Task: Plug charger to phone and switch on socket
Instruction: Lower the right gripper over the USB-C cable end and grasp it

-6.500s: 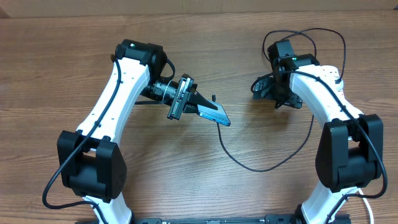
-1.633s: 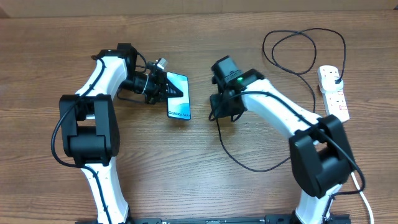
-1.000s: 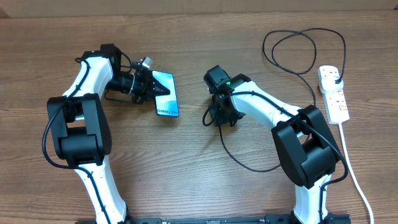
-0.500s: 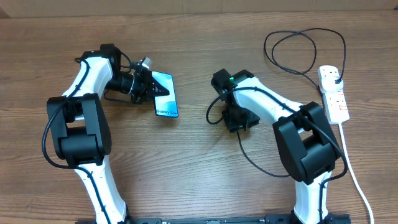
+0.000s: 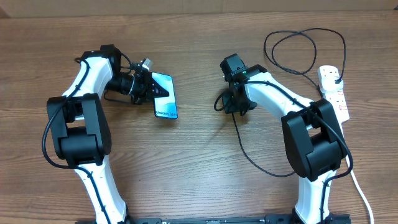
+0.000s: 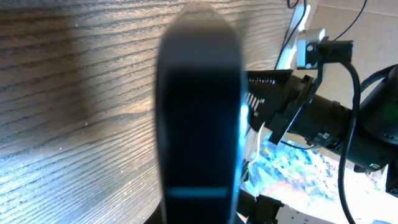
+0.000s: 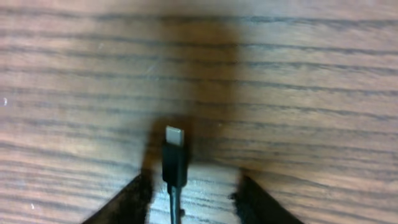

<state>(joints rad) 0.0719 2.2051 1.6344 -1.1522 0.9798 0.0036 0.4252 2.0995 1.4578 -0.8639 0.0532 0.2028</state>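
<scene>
**A:** L pincer (image 5: pixel 155 89), what's it doing?

**B:** Clamped tight on the phone (image 5: pixel 166 99), by the middle of one long side. The rest of the phone sticks out past the tips w/ the lit screen up. On the wrist cam the phone (image 6: pixel 199 124) is just a dark blurred slab right in front of the lens.

**A:** Is the phone resting on the table (image 5: pixel 186 180)?

**B:** Can't tell if it's touching or just above.

**A:** R pincer (image 5: pixel 227 103)?

**B:** Pointed down at the table, jaws part-way apart. The charger (image 7: pixel 175 155) connector tip pokes fwd in the gap and casts a shadow on the wood. It's closer to one of the fingers (image 7: pixel 127 199) and touches neither, as far as I can see. Can't tell whether the cable is pinched further back.

**A:** Rest of the cable?

**B:** It drops from under the R pincer, then curves away across the table behind it.

**A:** Socket (image 5: pixel 334 93)?

**B:** Well off to the R pincer's right, w/ a black plug in its far end. Can't read the switches.

**A:** Phone vs. R pincer?

**B:** Well apart, off to its left. The connector isn't in the phone yet.
</scene>
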